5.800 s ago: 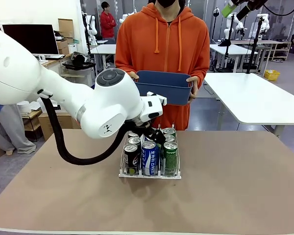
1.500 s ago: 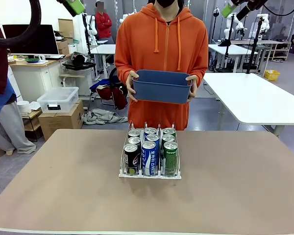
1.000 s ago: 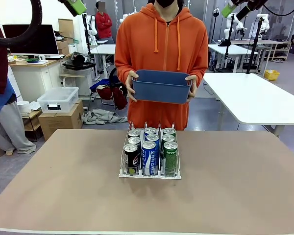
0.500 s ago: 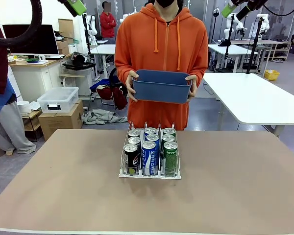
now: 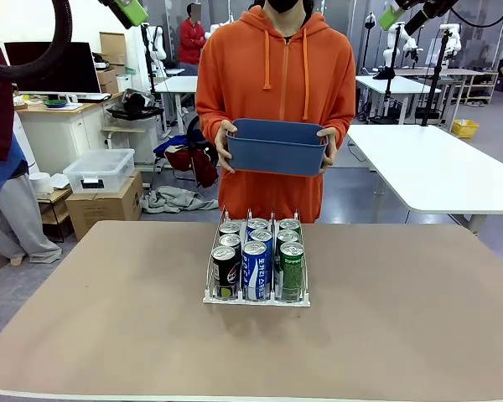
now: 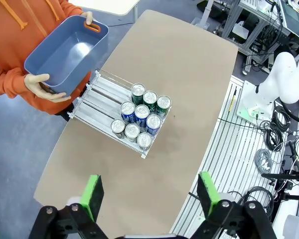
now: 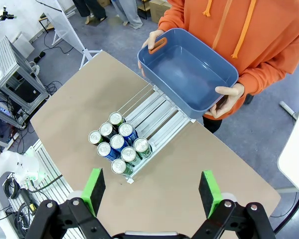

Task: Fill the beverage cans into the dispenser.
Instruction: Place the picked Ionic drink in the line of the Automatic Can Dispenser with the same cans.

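The dispenser [image 5: 256, 300] stands mid-table, its front rows packed with several beverage cans [image 5: 256, 266]: black in the left lane, blue-and-white in the middle, green on the right. From high above, my left gripper [image 6: 151, 195] looks down on the cans [image 6: 139, 119] and the dispenser [image 6: 100, 93], its jaws wide open with nothing between them. My right gripper [image 7: 152, 193] hangs equally high over the cans [image 7: 117, 144] and the dispenser [image 7: 162, 117], also open with nothing in it. A green pad [image 5: 129, 11] of the left gripper and a green pad [image 5: 393, 15] of the right gripper show at the top of the front view.
A person in an orange hoodie stands at the far edge, both hands holding a blue tub [image 5: 277, 149] above the dispenser's back end; the blue tub [image 7: 189, 72] has nothing inside. Bare brown table [image 5: 402, 335] lies in front of the rack and to its left and right.
Several seconds ago my left arm reached low over the dispenser's back rows; it has since lifted away high. Over the last second, the cans, tub and grippers stay still.
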`<state>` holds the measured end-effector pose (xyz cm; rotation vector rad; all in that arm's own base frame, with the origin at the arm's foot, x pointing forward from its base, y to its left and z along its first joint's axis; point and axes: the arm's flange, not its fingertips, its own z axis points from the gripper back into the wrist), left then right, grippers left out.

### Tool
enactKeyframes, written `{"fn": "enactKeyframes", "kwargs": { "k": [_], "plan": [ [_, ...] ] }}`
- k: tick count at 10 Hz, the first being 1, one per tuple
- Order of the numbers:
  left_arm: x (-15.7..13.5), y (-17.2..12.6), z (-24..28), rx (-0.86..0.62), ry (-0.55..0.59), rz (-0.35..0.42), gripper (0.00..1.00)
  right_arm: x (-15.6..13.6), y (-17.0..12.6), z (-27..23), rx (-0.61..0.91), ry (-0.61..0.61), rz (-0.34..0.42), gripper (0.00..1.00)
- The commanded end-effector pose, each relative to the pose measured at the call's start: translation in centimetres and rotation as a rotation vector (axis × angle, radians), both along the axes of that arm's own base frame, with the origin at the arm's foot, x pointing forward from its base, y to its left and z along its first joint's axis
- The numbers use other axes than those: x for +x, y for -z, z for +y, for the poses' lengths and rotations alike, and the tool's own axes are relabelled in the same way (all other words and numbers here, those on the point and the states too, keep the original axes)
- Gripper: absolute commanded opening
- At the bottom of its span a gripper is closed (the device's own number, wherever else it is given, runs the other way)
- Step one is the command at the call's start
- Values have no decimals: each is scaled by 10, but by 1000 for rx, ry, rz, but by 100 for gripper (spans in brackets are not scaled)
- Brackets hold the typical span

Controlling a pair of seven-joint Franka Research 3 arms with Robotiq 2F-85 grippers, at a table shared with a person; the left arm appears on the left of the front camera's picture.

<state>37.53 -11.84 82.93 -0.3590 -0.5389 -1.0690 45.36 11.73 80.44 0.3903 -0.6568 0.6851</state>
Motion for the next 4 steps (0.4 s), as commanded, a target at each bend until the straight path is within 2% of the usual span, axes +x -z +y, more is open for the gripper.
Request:
{"fn": "enactKeyframes", "kwargs": {
  "k": [1,4],
  "plan": [
    [-2,0,3,-11,6,11,100,-1,0,-1,-1,-2,2,100],
    [-2,0,3,-11,6,11,100,-1,0,-1,-1,-2,2,100]
  ]
}}
